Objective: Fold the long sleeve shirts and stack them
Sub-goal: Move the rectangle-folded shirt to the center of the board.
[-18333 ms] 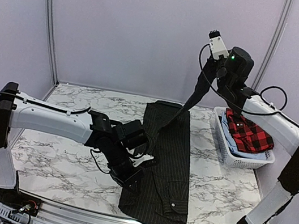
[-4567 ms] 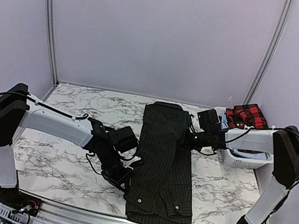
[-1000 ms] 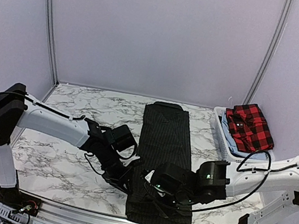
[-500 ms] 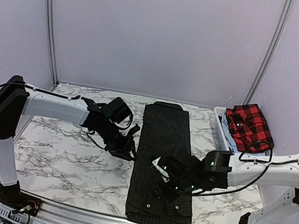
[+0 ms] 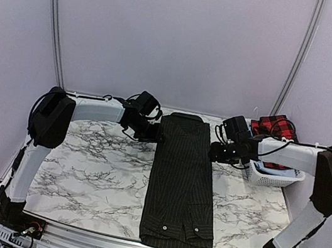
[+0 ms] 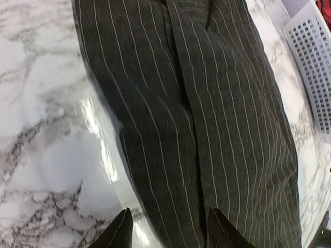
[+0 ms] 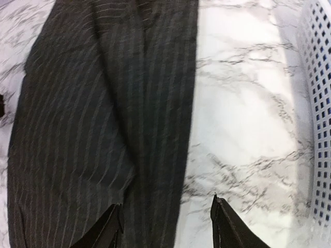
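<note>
Jaws stand apart on both arms, empty, poised over opposite long edges of the black pinstriped shirt [image 5: 181,184] near its far end. The garment lies flat down the middle of the marble surface [image 5: 93,175], folded into one long narrow strip that runs from the far edge almost to the near edge, two pale buttons showing at its near end.

The left arm [image 5: 98,111] reaches across the far side of the surface, its left jaws at the shirt's left edge. In the left wrist view the two dark fingertips [image 6: 121,232] frame that edge where striped cloth [image 6: 207,129] meets marble, with nothing clamped between them.

The right arm [image 5: 282,153] comes in from the other side, its right jaws at the shirt's right edge. In the right wrist view its fingertips [image 7: 111,230] hang spread above the cloth [image 7: 103,129] and the bare marble just beside it.

At the far right, the red-and-black checked shirt [image 5: 274,126] sits in the white lattice basket [image 5: 272,177], partly hidden behind the right arm. The basket's wall also shows at the edge of both wrist views [image 6: 315,67] [image 7: 318,103], near the black shirt but apart from it.
</note>
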### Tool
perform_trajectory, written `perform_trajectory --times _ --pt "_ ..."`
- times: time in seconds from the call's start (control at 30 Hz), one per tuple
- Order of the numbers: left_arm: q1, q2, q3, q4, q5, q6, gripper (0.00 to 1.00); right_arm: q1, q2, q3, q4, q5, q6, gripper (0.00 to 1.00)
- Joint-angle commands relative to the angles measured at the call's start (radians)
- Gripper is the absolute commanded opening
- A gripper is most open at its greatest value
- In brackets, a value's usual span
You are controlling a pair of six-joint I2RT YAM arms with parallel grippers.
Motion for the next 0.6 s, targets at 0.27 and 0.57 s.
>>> perform_trajectory --times 0.27,0.57 --pt "0.032 0.229 0.261 0.003 -0.132 -0.055 0.5 -0.168 0.27 0.173 0.165 -0.138 -0.041 0.47" --pt "0.033 0.308 0.337 0.03 -0.053 -0.13 0.19 -0.168 0.333 0.185 0.174 -0.125 -0.055 0.42"
